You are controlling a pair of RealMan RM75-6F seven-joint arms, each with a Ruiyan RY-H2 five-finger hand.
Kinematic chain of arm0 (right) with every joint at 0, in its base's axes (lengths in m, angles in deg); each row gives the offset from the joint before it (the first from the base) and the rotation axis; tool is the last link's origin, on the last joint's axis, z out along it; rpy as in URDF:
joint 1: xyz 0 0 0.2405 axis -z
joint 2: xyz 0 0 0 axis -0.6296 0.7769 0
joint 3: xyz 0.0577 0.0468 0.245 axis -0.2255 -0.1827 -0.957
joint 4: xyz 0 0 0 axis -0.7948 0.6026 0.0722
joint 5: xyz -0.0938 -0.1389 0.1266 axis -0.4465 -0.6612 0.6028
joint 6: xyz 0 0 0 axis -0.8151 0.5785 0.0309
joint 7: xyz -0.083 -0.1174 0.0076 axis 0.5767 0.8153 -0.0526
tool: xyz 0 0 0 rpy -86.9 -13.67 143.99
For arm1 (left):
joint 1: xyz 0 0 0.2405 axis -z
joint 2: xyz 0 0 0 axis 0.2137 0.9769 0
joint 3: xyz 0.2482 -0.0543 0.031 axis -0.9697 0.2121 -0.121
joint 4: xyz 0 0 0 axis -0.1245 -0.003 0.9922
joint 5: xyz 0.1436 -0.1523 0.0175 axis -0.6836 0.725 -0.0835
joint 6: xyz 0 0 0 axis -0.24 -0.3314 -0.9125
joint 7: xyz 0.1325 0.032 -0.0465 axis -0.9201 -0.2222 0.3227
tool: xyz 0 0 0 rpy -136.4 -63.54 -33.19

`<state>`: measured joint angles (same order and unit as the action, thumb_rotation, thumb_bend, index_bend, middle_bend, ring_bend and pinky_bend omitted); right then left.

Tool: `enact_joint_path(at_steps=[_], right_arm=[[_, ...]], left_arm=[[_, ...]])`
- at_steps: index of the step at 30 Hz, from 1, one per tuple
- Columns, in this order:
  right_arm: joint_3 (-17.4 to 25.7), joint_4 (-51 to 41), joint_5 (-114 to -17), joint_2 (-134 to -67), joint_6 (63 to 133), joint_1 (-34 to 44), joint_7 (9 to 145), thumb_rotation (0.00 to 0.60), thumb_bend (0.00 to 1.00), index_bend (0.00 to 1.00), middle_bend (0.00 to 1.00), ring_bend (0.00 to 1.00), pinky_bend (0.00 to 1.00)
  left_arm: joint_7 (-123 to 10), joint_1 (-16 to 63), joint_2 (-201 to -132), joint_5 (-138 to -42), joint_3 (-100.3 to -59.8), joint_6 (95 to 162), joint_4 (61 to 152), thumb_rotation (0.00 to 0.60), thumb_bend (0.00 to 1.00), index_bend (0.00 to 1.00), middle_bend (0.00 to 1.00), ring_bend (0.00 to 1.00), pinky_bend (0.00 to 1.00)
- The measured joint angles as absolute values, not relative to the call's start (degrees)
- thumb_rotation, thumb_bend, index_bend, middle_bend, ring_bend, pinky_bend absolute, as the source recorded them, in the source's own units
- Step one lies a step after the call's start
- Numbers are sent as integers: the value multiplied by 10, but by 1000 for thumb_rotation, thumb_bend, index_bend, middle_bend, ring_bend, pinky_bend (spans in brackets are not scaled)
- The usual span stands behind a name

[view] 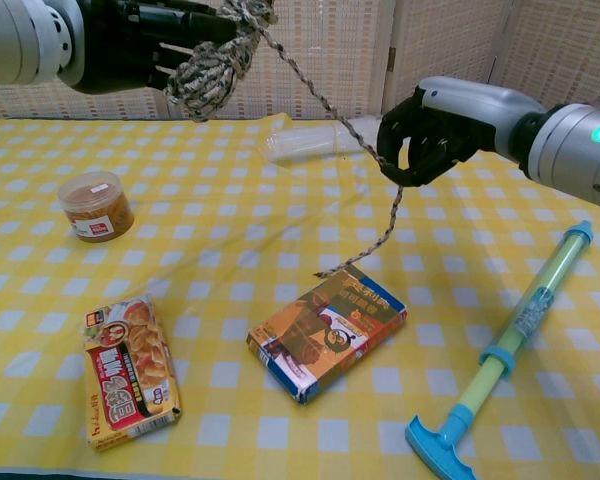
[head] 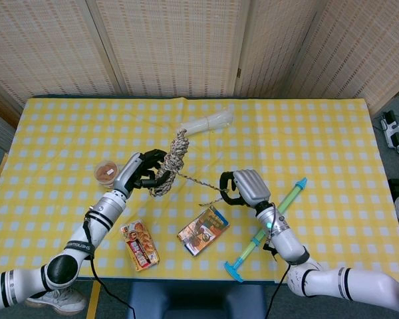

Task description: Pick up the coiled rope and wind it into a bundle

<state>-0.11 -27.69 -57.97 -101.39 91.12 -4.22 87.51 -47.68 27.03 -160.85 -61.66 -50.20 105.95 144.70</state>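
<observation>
Head view: the left hand (head: 137, 174) grips the speckled beige-and-brown coiled rope bundle (head: 171, 163) above the yellow-checked desk (head: 306, 133), its long axis roughly upright. A strand runs taut down-right to the right hand (head: 243, 189), whose fingers (view: 412, 140) pinch it; woven-panel walls stand behind.

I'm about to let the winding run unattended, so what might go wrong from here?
The rope's loose tail dangles right over the orange snack box and may snag or drag it. The strand runs taut from the bundle in the left hand to the right hand; a slip there could unwind the coils.
</observation>
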Motion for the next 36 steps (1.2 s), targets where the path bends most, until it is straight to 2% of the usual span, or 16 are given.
enact_joint_path(at_steps=[12, 20, 25, 36], right_arm=[[-73, -276, -488, -1001, 865, -78, 836, 600, 627, 772, 556, 581, 478], [-86, -282, -444, -995, 859, -103, 850, 600, 628, 771, 559, 590, 478], [-95, -287, -416, -987, 858, -115, 852, 600, 627, 772, 559, 595, 479], [-96, -325, -390, -979, 892, -133, 881, 600, 628, 771, 564, 616, 517]], left_arm=[[-446, 270, -1616, -826, -563, 1035, 1425, 600, 721, 654, 721, 696, 818], [-398, 280, -1627, -961, -600, 1027, 1390, 600, 719, 655, 721, 696, 815], [-411, 291, -1631, -1025, -633, 1045, 1361, 600, 719, 658, 721, 695, 807], [-576, 319, -1650, -1031, -678, 1096, 1318, 600, 719, 660, 720, 695, 807]])
